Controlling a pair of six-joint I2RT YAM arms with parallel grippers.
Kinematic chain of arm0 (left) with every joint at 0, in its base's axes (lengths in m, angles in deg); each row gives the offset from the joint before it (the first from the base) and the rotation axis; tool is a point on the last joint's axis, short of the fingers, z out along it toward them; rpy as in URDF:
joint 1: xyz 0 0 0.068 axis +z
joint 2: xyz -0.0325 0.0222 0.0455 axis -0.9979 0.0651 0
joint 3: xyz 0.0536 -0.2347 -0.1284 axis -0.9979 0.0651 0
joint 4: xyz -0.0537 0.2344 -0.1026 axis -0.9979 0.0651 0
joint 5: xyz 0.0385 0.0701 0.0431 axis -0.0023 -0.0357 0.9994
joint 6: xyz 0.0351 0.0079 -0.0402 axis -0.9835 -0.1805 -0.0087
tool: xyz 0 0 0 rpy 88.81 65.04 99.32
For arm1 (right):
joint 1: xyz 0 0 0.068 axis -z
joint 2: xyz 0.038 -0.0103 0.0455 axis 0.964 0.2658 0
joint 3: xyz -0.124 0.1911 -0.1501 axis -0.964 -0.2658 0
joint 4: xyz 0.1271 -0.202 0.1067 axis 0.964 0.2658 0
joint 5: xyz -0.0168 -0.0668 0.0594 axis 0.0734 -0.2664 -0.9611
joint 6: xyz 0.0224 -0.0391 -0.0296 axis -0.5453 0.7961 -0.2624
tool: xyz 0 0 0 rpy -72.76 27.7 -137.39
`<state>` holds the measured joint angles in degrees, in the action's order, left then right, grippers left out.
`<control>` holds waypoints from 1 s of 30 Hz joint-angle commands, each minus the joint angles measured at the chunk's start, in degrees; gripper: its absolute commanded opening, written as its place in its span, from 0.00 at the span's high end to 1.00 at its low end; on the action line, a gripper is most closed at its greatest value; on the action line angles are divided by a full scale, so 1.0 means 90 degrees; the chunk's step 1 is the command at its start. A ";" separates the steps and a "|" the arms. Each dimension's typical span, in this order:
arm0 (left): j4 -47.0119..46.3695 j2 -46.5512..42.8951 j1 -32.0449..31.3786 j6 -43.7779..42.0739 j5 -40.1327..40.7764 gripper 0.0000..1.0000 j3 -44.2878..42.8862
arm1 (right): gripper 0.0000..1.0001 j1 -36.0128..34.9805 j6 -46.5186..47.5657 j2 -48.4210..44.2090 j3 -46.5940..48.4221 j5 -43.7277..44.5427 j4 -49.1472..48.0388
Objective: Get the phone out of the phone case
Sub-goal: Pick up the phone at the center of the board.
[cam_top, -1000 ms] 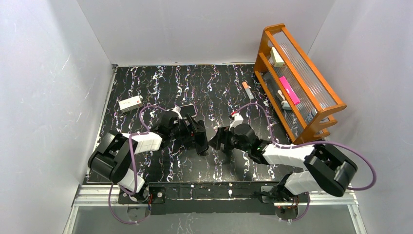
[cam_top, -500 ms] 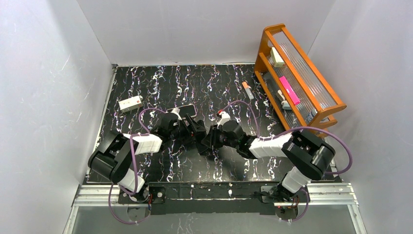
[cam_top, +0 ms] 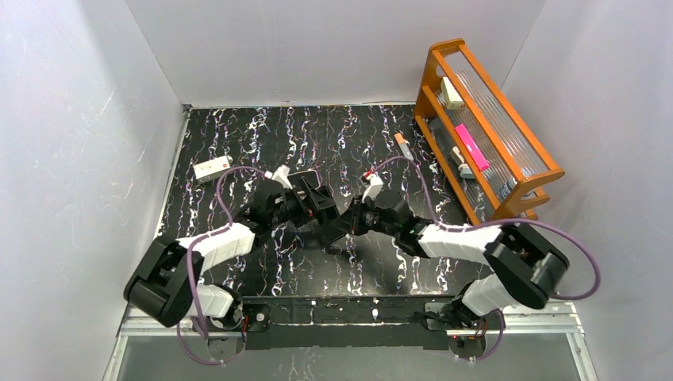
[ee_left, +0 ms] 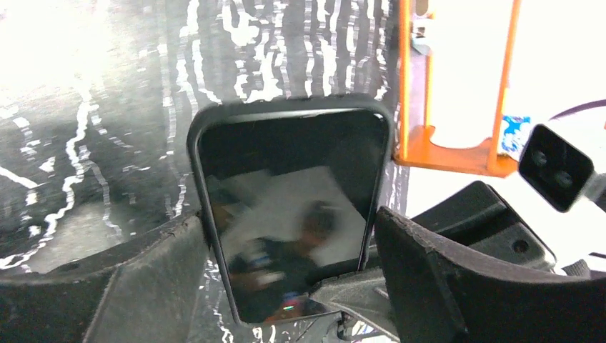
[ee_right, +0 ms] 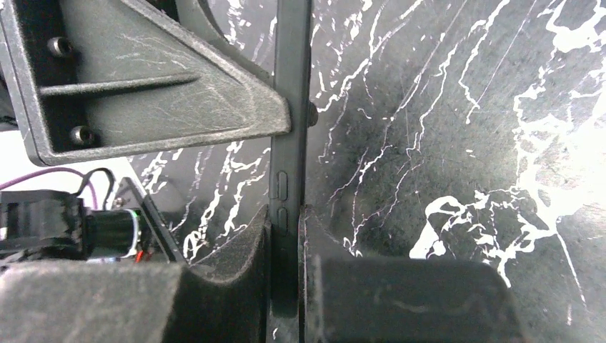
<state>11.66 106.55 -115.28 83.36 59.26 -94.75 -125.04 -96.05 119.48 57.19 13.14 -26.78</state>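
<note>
My right claw (ee_right: 287, 236) pinches the phone case (ee_right: 291, 86) face to back, its long axis running straight out from me. My left claw (ee_left: 293, 243) is letting go of its sides. The phone (ee_left: 293, 207) sits cased, well left of the orange rack (cam_top: 486, 131).

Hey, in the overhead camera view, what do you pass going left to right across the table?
White box → left claw → right claw → small orange-and-white stick → orange rack. The cased phone, gripped by the right claw, overlaps both claws, so it's left out.
</note>
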 commanded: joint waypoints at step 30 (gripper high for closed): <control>-0.1486 -0.1678 -0.0028 -0.0889 -0.1936 0.19 -0.0228 | 0.99 0.1114 -0.2081 -0.2681 -0.1616 -0.1831 -0.3841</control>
<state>2.22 90.77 -115.39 74.12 44.14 -97.26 -115.41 -110.65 94.73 41.16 -0.39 -47.83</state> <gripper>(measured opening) 0.829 0.189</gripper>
